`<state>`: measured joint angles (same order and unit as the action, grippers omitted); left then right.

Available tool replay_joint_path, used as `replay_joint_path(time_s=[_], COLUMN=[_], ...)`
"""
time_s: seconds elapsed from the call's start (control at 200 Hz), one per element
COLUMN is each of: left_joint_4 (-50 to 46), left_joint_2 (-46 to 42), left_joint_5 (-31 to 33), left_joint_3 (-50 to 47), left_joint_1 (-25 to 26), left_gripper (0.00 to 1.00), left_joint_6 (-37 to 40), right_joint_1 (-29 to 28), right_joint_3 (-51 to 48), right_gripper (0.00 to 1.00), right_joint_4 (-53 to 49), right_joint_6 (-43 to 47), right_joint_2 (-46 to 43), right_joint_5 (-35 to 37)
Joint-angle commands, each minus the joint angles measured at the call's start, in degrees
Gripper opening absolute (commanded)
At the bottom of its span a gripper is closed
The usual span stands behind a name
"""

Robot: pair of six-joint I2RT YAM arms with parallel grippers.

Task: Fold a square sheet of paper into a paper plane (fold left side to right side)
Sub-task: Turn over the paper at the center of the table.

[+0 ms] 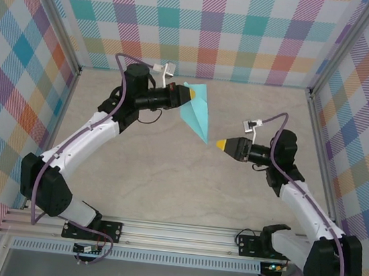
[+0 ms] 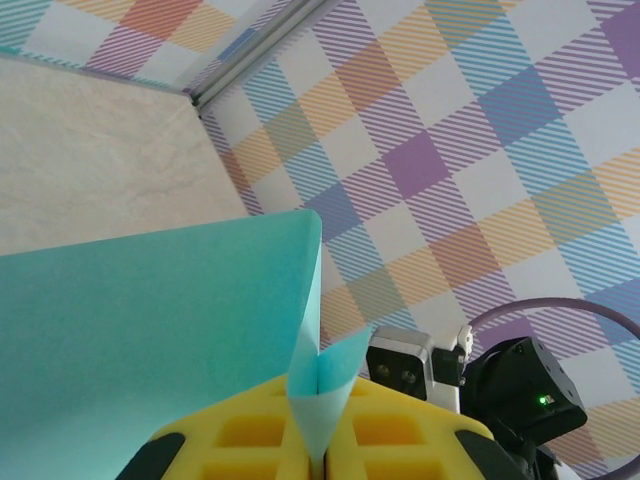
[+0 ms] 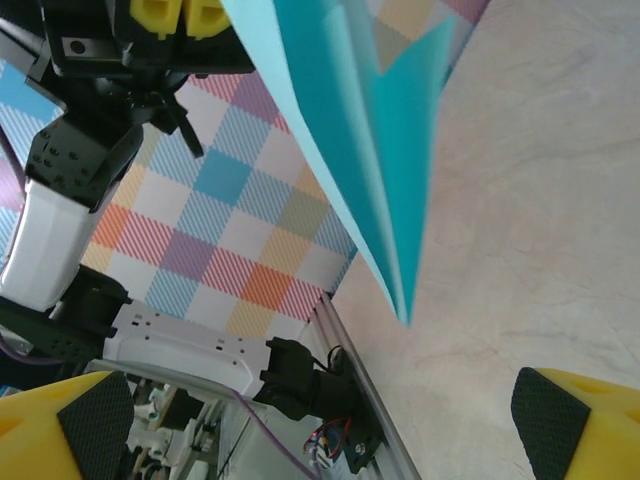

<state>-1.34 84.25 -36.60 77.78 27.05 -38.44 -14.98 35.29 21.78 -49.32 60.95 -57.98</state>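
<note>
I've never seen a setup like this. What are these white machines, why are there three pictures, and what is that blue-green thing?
The white machines are two robot arms bolted at the near edge of a table, inside plaid walls. One picture comes from a fixed camera above and behind them. The other two come from small cameras on each arm's wrist, so you see its own yellow fingers at the bottom edge.

The blue-green thing is a folded paper plane, a narrow dart with a sharp tip. The left gripper is pinched shut on it and holds it up off the table; in the left wrist picture the paper is squeezed between its fingers. The right gripper is wide open, close to the plane's tip but not touching it.
</note>
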Motion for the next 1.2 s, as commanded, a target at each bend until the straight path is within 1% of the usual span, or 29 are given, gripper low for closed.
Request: replay_joint_path(time_s=[0.0, 0.1, 0.175, 0.315, 0.35, 0.42, 0.535, 0.565, 0.64, 0.69, 0.79, 0.87, 0.905, 0.935, 0.98, 1.065, 1.13, 1.185, 1.195], left_joint_4=[3.4, 6.51, 6.75, 6.11, 5.82, 5.39, 5.43, 5.46, 5.76, 5.92, 5.12, 3.65, 3.01, 2.23, 1.16, -3.28, -9.01, -14.02, -16.19], left_joint_2=[-1.88, -2.56, -3.14, -3.74, -3.79, -3.59, -2.99, -2.91, -2.87, -3.16, -3.82, -4.05, -4.07, -4.09, -4.24, -4.87, -6.06, -7.61, -8.07], left_joint_5=[-3.27, -4.31, -4.62, -4.94, -5.14, -5.21, -5.08, -5.2, -5.06, -4.84, -3.88, -3.11, -2.84, -2.58, -1.93, 0.21, 3.71, 8.94, 9.95], left_joint_3=[0.08, -1.15, -1.29, -1.31, -1.31, -1.49, -2.5, -2.88, -3.88, -4.66, -5.84, -6.06, -6.22, -6.17, -6.08, -5.39, -4.22, -3.3, -3.26], left_joint_1=[0.48, 0.53, 0.63, 0.58, 0.63, 0.89, 1.49, 1.6, 1.75, 1.78, 1.78, 1.78, 1.79, 1.78, 1.78, 1.78, 1.78, 1.78, 1.78], left_gripper=[0.1, 0.1, 0.1, 0.11, 0.11, 0.12, 0.12, 0.12, 0.12, 0.12, 0.12, 0.14, 0.16, 0.21, 0.28, 0.43, 0.54, 0.61, 0.62], left_joint_6=[-3.58, -6.17, -6.8, -6.87, -6.89, -6.7, -6.56, -6.6, -6.67, -6.59, -5.66, -4.4, -3.85, -3.4, -2.41, 1.06, 4.93, 8.79, 9.2], right_joint_1=[-3.24, -5.46, -6.43, -6.72, -6.75, -7.19, -7.91, -7.96, -8.04, -8.09, -8.06, -8.06, -8.06, -8.05, -8.05, -8.04, -8.05, -8.12, -8.2], right_joint_3=[4.36, 7.27, 8.68, 8.67, 8.57, 8.63, 8.68, 8.51, 8.14, 8.0, 7.8, 7.83, 7.95, 8.18, 8.76, 10.57, 12.29, 13.98, 14.29], right_gripper=[1.0, 1.0, 1.0, 1.0, 0.97, 0.9, 0.7, 0.63, 0.51, 0.42, 0.28, 0.2, 0.18, 0.16, 0.15, 0.14, 0.13, 0.13, 0.13], right_joint_4=[5.08, 5.74, 5.58, 6.16, 6.78, 7.49, 7.27, 7.25, 6.78, 5.38, 0.95, -3.43, -5.75, -8.26, -12.59, -24.55, -34.11, -41.42, -43.04], right_joint_6=[-0.15, 0.06, 0.72, 1.09, 0.77, 0.46, 0.37, 0.37, 0.45, 0.98, 3.29, 5.57, 6.85, 8.14, 10.62, 17.01, 21.99, 25.93, 26.53], right_joint_2=[4.3, 8.25, 10.22, 11.38, 11.4, 11.55, 11.01, 10.65, 9.94, 9.36, 7.64, 5.84, 4.96, 4.2, 3.21, 1.52, 0.97, 1.08, 1.14], right_joint_5=[0.94, 1.78, 2.46, 3.36, 3.4, 2.97, 2.7, 2.82, 2.87, 3.06, 3.6, 4.54, 5.07, 5.62, 6.88, 10.66, 14.73, 18.77, 19.74])
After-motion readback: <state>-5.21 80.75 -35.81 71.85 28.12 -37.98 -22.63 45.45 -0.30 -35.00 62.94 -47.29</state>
